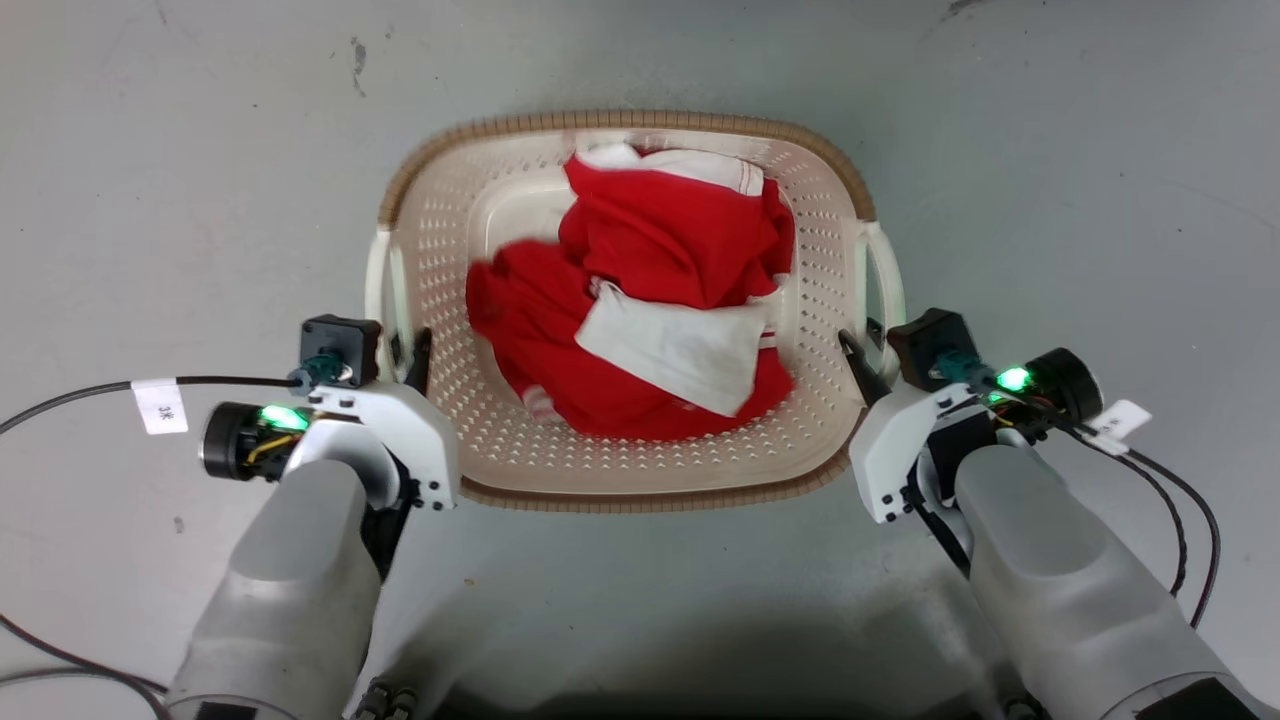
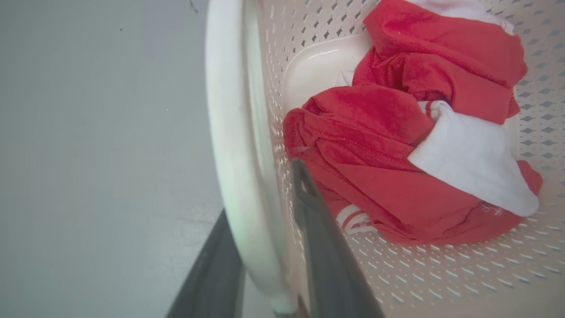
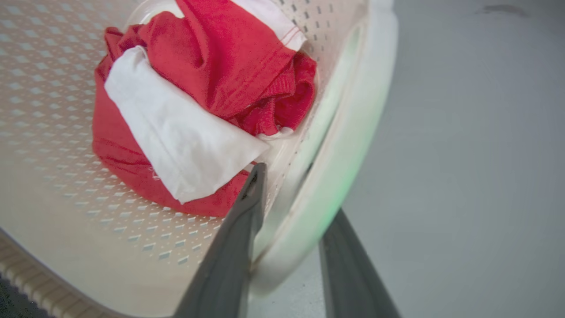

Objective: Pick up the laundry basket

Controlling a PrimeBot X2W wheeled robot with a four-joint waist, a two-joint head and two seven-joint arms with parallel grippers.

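The cream laundry basket [image 1: 640, 468] with its brown woven rim stands on the grey floor, holding red and white clothes [image 1: 668, 250]. My left gripper [image 1: 408, 345] straddles the near end of the white left handle [image 1: 378, 275]: one finger inside the perforated wall, one outside. In the left wrist view the handle [image 2: 229, 132] fills the gap between my fingers [image 2: 326, 247]. My right gripper [image 1: 865, 345] grips the white right handle [image 1: 888, 270] the same way. The right wrist view has that handle [image 3: 335, 176] pressed between both fingers [image 3: 234, 247].
Bare grey floor [image 1: 180, 150] surrounds the basket on all sides. Black cables [image 1: 60, 400] trail from both wrists, the right one [image 1: 1185, 510] looping beside my forearm. Small dark marks [image 1: 357, 60] spot the floor beyond the basket.
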